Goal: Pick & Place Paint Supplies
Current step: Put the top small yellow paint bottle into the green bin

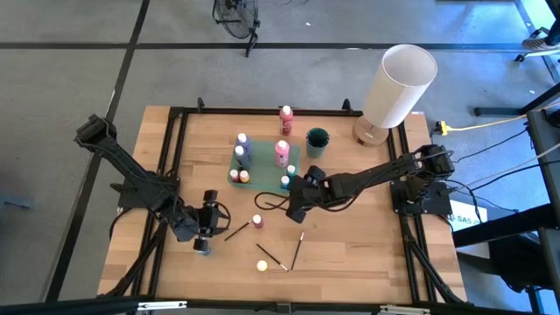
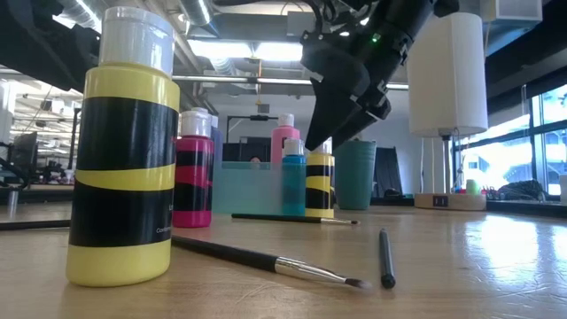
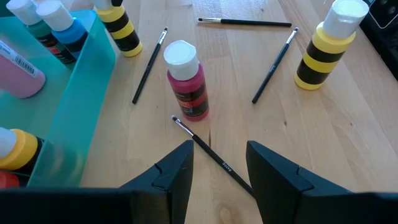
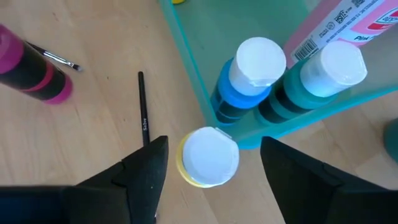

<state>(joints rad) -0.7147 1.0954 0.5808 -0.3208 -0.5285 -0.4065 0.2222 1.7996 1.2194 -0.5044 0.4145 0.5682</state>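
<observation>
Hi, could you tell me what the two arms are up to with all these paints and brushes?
They are sorting paint supplies into the teal tray, which already holds several bottles. The right gripper hangs open above a yellow bottle standing just outside the tray's corner, one finger to each side, not yet gripping it. The left gripper is open low over a dark-handled brush lying near a pink bottle. Another yellow bottle and more brushes remain on the wooden table.

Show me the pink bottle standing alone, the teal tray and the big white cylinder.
Pink bottle [image 3: 186, 87], left wrist view, on its pink body.
Teal tray [image 3: 74, 106], left wrist view, on its side wall.
White cylinder [image 1: 398, 86], high view, on its side.
</observation>
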